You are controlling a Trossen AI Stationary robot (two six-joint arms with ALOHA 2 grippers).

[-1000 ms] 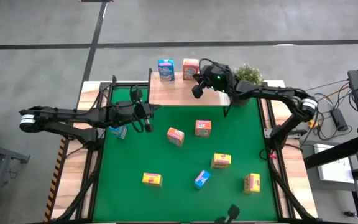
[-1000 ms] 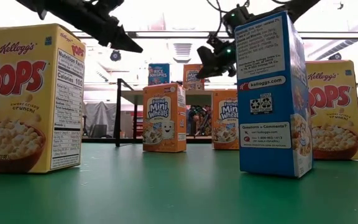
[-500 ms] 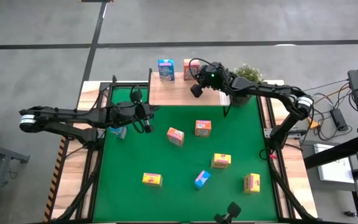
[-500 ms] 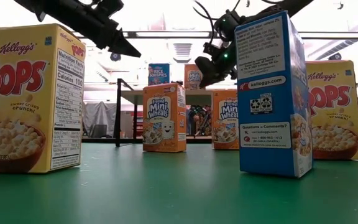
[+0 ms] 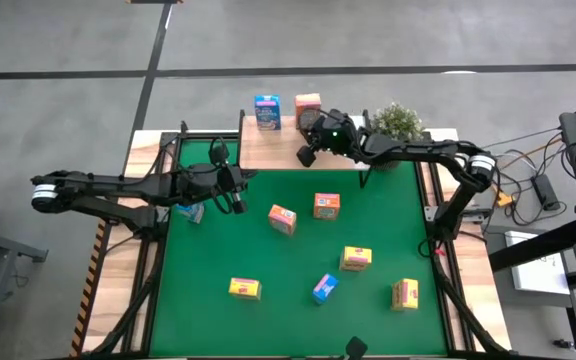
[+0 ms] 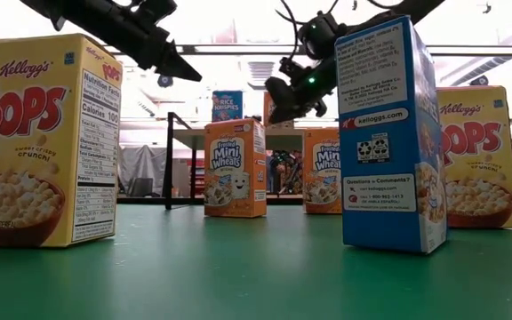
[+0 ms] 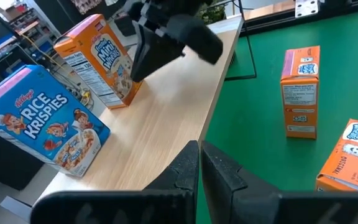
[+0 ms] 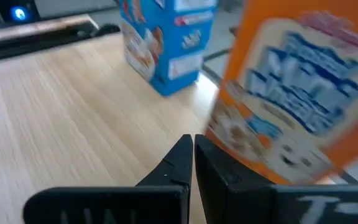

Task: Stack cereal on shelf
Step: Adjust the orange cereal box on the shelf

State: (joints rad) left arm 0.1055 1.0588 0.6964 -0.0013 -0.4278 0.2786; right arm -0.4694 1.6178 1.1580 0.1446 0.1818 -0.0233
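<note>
Surface: green table mat (image 5: 268, 260) between wooden side strips, grey floor all round; a potted plant (image 5: 399, 120) stands at the far right corner.
Shelf: light-wood shelf (image 5: 278, 148) along the mat's far edge, carrying 2 boxes, a blue box (image 5: 267, 111) and an orange-red box (image 5: 308, 106), upright and near each other.
Cereal on the mat: 6 boxes in plain sight, 2 orange-red (image 5: 282, 219) (image 5: 326, 205), 3 yellow (image 5: 245, 288) (image 5: 356, 258) (image 5: 405, 293), 1 blue (image 5: 324, 288); another blue one (image 5: 191, 211) shows partly under the left arm.
Right gripper: right gripper (image 5: 307, 156) hangs over the shelf just in front of the orange-red box, fingers pressed together, nothing between them; its wrist view shows that box close ahead and the blue one farther off.
Left gripper: left gripper (image 5: 238, 203) waits over the mat's left part, fingers clenched and empty, pointing toward the shelf.
Step in hand: by my reading, 2 boxes are placed and the right arm is between placements, its closed tip beside the orange-red box.
Next move calls for: opening one gripper, going to a box on the mat, the nearer orange-red ones being likely, and setting it beside or on top of those already there without knocking them over.
</note>
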